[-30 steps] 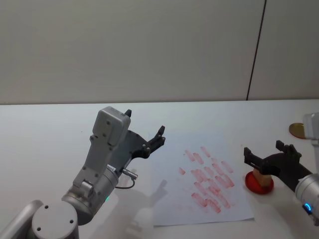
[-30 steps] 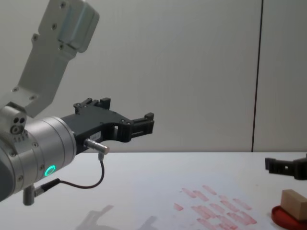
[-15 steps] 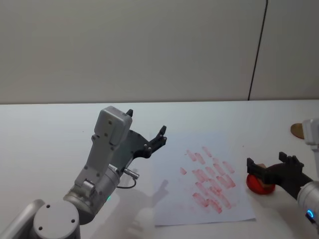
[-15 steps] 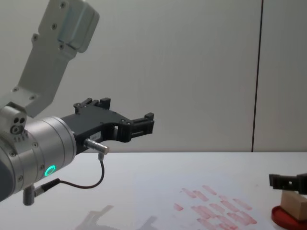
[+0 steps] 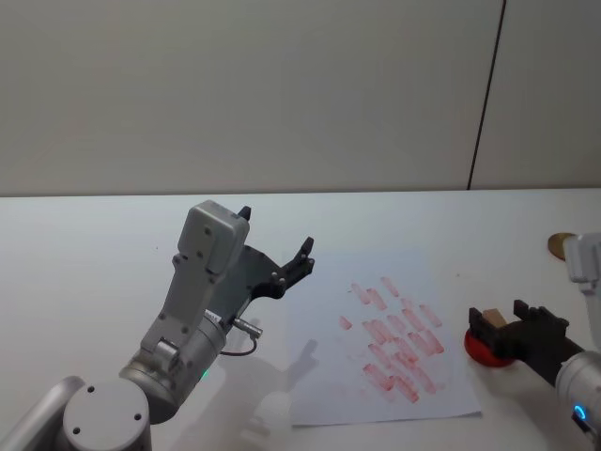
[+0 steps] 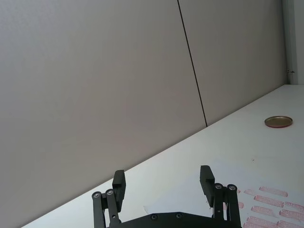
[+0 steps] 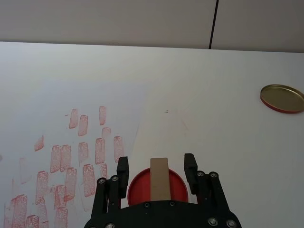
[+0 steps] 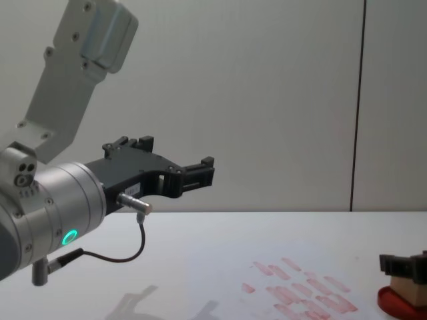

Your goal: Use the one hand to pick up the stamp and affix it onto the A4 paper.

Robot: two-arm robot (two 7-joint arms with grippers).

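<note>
Lower right of the head view: we note the right gripper point(image 7: 156, 164), fingers apart, straddling the stamp point(image 7: 159, 178) with gaps either side. Stamp stands on the red ink dish point(image 7: 135, 187), just right of the A4 paper point(image 5: 329, 381). Left gripper point(image 5: 274, 230) idle mid-left, raised, fingers spread.

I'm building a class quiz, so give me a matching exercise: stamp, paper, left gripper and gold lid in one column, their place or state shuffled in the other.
1 stamp
2 A4 paper
3 left gripper
4 gold lid

A raised over the table, open
B flat on the table, far right
C on the red ink dish, between the fingers of the open right gripper
D covered in red prints

Pairs: 1-C, 2-D, 3-A, 4-B
</note>
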